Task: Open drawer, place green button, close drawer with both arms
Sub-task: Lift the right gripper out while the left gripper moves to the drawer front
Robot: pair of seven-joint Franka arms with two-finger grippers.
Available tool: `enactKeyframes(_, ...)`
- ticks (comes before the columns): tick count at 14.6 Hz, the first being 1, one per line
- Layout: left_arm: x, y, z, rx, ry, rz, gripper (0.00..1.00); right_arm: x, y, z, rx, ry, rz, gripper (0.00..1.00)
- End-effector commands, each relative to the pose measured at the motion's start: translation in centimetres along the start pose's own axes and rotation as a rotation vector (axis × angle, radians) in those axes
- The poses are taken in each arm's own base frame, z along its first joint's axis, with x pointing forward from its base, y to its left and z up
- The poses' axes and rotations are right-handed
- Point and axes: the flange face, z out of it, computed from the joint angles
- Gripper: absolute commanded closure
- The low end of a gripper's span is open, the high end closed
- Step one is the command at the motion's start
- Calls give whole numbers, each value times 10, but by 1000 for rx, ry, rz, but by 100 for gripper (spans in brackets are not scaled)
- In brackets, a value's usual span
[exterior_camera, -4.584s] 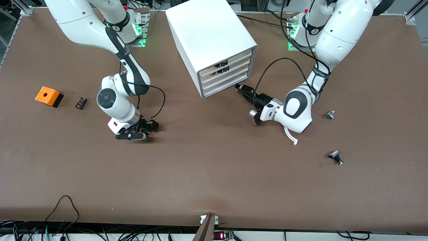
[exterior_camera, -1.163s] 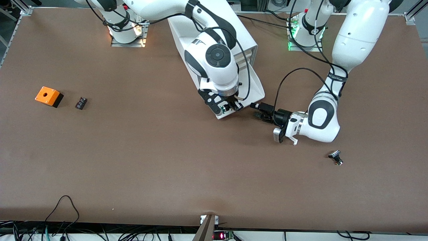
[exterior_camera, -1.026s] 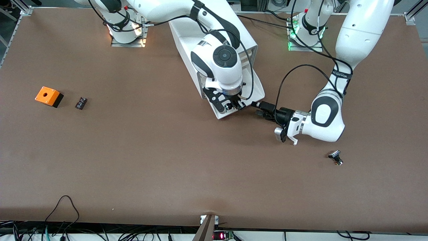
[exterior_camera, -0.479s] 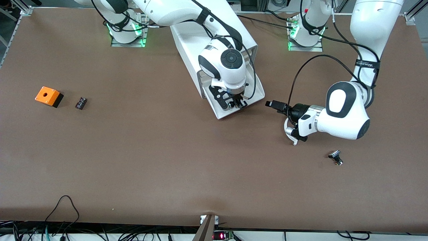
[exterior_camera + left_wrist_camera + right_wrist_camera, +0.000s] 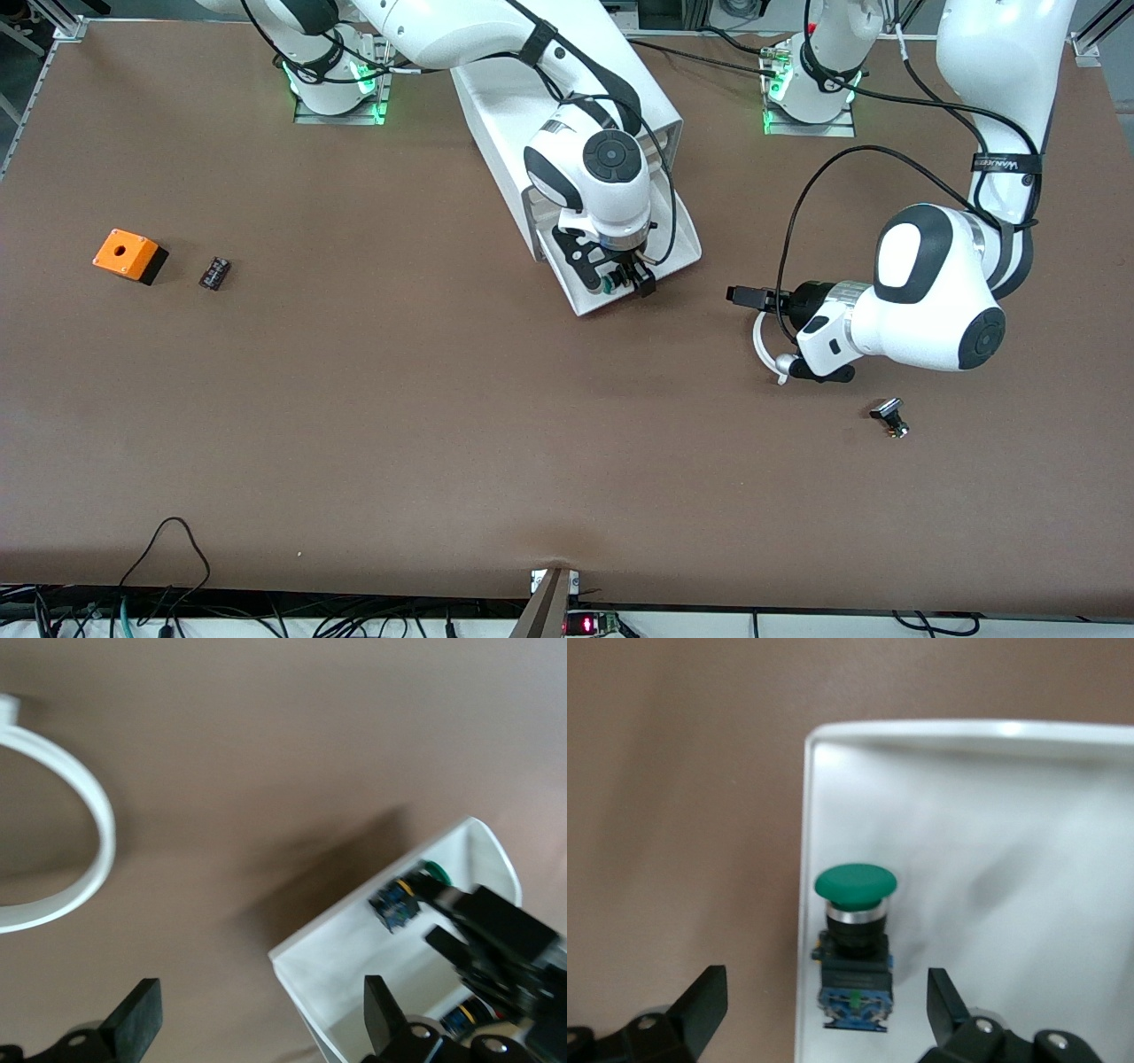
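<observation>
1. I see the right arm's black two-finger pincer (image 5: pixel 620 282) over the pulled-out slim cream-white tray drawer (image 5: pixel 678 237) of the white boxy cabinet (image 5: pixel 549 89), which stands at about 12 o'clock on the brown table (image 5: pixel 443 425).
2. In the right wrist view this pincer stands wide open. Its two black fingertips (image 5: pixel 700 1005) are spread apart on either side of the small push button with the round green cap and black-and-blue body (image 5: pixel 854 948), and they do not touch it.
3. The button lies on its side on the drawer's white floor, close beside one side wall of the tray. Nothing holds it.
4. The left wrist view shows the same button (image 5: pixel 406 895) in the tray, with the right pincer (image 5: pixel 483 930) just above it.
5. The left arm's black two-finger pincer (image 5: pixel 742 295) hangs over the bare table at about 3 o'clock from the drawer's front, apart from it, and points toward it. In its wrist view the fingertips (image 5: pixel 142 1014) are wide apart and hold nothing. This arm is moving.
6. A white plastic ring (image 5: pixel 84 859) shows in that view, lying on the table.
7. An orange box with a round hole (image 5: pixel 129 254) sits at about 9 o'clock, toward the right arm's end of the table, and a small dark block (image 5: pixel 213 272) is near it.
8. A small black-and-silver knob (image 5: pixel 889 416) lies at about 4 o'clock, toward the left arm's end, nearer to the front camera than the left pincer's wrist.
</observation>
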Motion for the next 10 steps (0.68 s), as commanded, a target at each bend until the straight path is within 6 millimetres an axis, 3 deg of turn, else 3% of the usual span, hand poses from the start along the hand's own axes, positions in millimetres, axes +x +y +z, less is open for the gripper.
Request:
enactKeyframes(1,-1,14,-6,113,20,-90,0,33,-15,-41,41,34,-26,0)
enactKeyframes(2,-2,24,-4,152,29,-98,0,42,-20,-64,61,36,-87,0)
enactKeyframes(4,0,29,5,239,61,-180,0,68,-24,-82,35,59,-218,0)
enactKeyframes(6,4,45,20,256,144,-315,0,123,-32,-112,16,63,-303,0)
enactKeyframes(8,5,71,59,272,208,-351,0,163,-29,-139,-30,58,-444,0)
enactKeyframes(10,8,82,99,279,282,-384,0,206,-25,-163,-77,62,-582,0)
